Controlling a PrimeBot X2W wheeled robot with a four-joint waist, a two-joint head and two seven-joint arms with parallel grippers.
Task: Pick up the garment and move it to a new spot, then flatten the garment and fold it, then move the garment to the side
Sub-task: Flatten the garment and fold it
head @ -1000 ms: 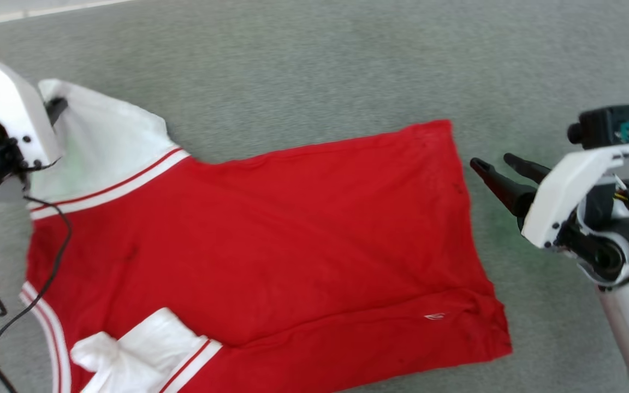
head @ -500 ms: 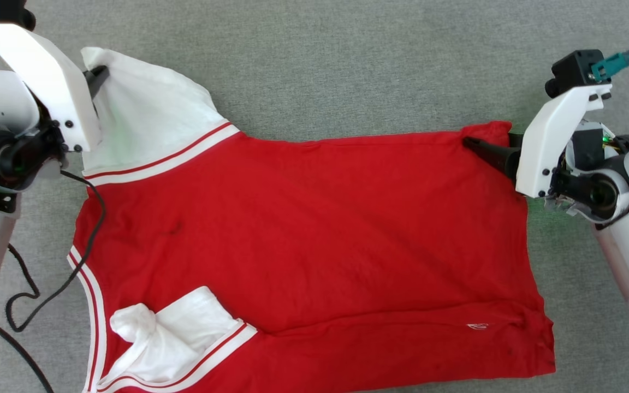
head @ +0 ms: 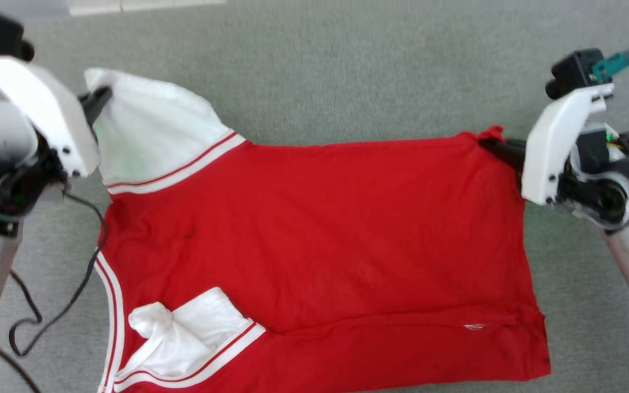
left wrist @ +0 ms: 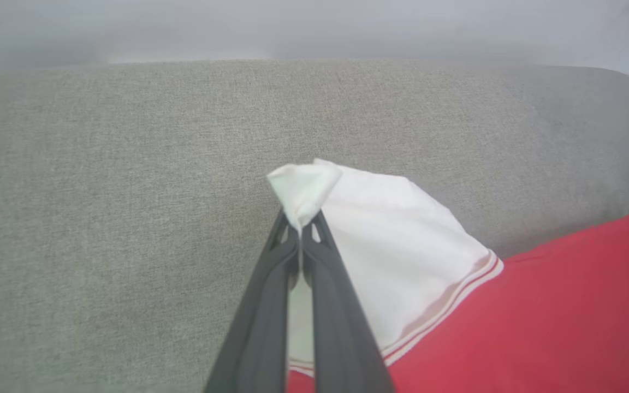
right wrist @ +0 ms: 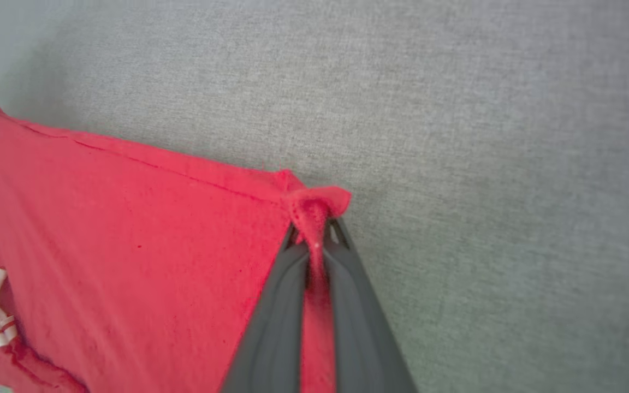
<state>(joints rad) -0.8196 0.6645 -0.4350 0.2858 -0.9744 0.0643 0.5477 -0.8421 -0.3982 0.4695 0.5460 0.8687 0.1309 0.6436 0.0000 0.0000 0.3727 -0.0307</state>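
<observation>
The garment [head: 314, 234], a red shirt with white sleeves and striped trim, lies spread across the grey fabric surface [head: 347, 65]. My left gripper [head: 101, 97] is shut on the tip of its far white sleeve [left wrist: 391, 240], the cloth pinched between the fingertips in the left wrist view [left wrist: 299, 225]. At the far right corner, my right gripper [head: 489, 143] is shut on the bunched red hem corner [right wrist: 314, 204]. The near sleeve [head: 183, 333] lies crumpled and folded onto the body.
A black cable [head: 74, 295] hangs from my left arm over the surface beside the shirt's left edge. Open grey surface stretches beyond the shirt's far edge [right wrist: 484, 109]. A pale strip [head: 145, 5] runs along the far top left.
My right gripper, open beside the hem a second ago, has reached the far right corner and shut on it. The left grip on the sleeve holds. The head camera has shifted.
</observation>
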